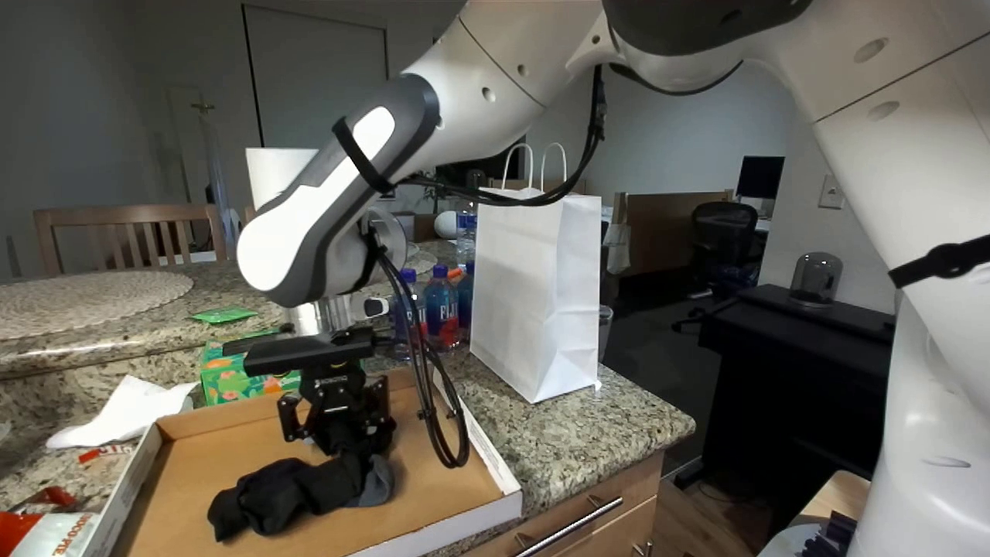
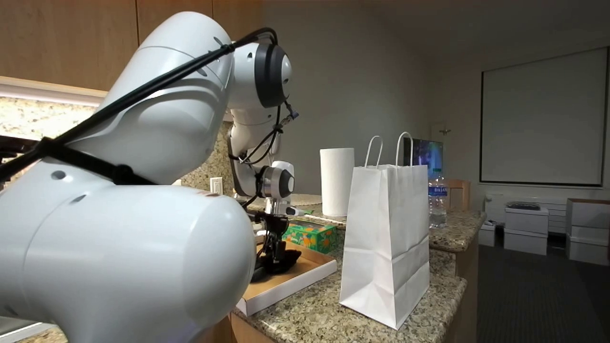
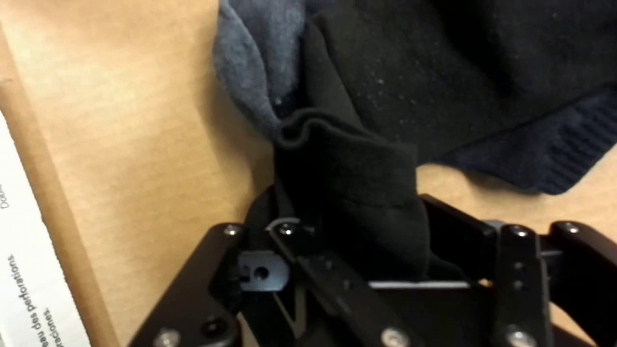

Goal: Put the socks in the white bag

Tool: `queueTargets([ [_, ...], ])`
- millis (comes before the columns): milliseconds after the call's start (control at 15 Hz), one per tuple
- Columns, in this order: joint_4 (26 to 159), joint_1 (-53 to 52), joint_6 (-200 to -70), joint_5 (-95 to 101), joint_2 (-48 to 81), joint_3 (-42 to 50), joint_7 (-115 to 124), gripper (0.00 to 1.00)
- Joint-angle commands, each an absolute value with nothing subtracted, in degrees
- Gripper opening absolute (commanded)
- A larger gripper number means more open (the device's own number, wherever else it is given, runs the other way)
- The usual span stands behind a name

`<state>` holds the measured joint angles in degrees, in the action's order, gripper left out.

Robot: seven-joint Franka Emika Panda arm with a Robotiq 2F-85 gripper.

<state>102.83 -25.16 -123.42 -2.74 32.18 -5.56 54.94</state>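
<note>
The dark socks, black with a grey patch, lie bunched on the cardboard tray. They also show in an exterior view and, with a navy ribbed part, in the wrist view. My gripper is low over the tray, pointing down at their right end. In the wrist view, a fold of black sock rises between the fingers. The sock hides the left pad, so I cannot tell whether it is pinched. The white paper bag stands upright beside the tray, handles up, also in an exterior view.
Water bottles stand behind the tray, beside the bag. A green patterned tissue box is at the tray's back edge. A paper towel roll stands on the raised counter. The granite counter ends just right of the bag.
</note>
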Motion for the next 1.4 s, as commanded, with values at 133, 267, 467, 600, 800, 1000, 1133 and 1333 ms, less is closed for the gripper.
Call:
queueTargets([
  [133, 106.9, -27.1, -120.0, 1.1, 27.9, -5.3, 63.2, 0.08],
  [267, 107.2, -27.6, -117.7, 2.8, 25.9, -5.6, 65.6, 0.06],
  [467, 107.1, -27.6, -113.5, 4.7, 23.1, -6.3, 68.1, 0.1],
  [600, 107.1, -27.0, -111.1, 4.9, 20.8, -7.0, 68.6, 0.1],
  [800, 106.8, -25.9, -108.2, 4.3, 17.3, -7.9, 67.8, 0.09],
  [1000, 106.6, -23.9, -104.5, 3.3, 12.7, -9.1, 63.7, 0.09],
  [1133, 105.4, -22.3, -100.9, 2.7, 10.0, -9.9, 59.6, 0.09],
  [1333, 101.6, -19.6, -92.5, 2.1, 6.4, -10.5, 48.8, 0.09],
])
